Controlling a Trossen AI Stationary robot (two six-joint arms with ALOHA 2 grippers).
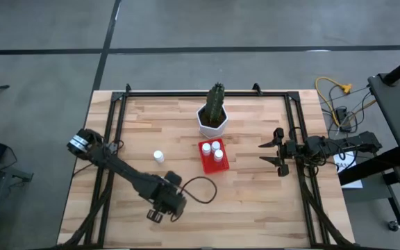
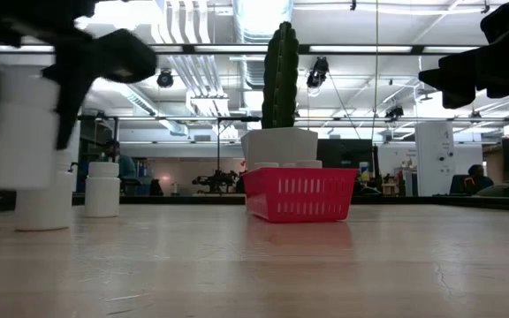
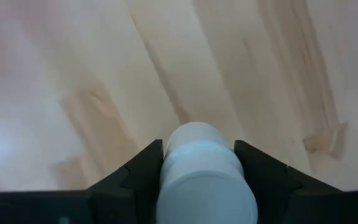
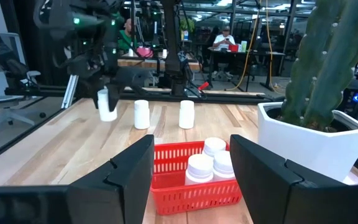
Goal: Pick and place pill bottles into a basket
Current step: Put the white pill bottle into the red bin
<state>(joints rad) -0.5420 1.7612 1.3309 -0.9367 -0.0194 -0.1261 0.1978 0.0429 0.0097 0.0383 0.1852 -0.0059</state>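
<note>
My left gripper (image 1: 160, 210) is near the table's front edge, shut on a white pill bottle (image 3: 201, 186). The low view (image 2: 16, 132) shows this bottle too. Another bottle (image 1: 158, 156) stands on its base left of the red basket (image 1: 212, 157). The right wrist view shows two standing bottles (image 4: 142, 114) (image 4: 186, 114). The basket holds three bottles (image 1: 216, 151). My right gripper (image 1: 272, 153) is open and empty, right of the basket. My left gripper pinches the bottle's upper body by two opposite sides (image 3: 168, 167) between its two fingers (image 2: 71, 84). The fingers come from above, pointing down. The bottle hangs upright, its base (image 2: 11, 181) lifted clear of the table.
A white hexagonal pot with a green cactus (image 1: 214, 114) stands just behind the basket. A black cable (image 1: 200, 191) loops from my left arm, above the table, beside my left gripper. Dark frame rails (image 1: 301, 139) run along the table's left, right and far edges. Bare wood lies between the basket and my left gripper.
</note>
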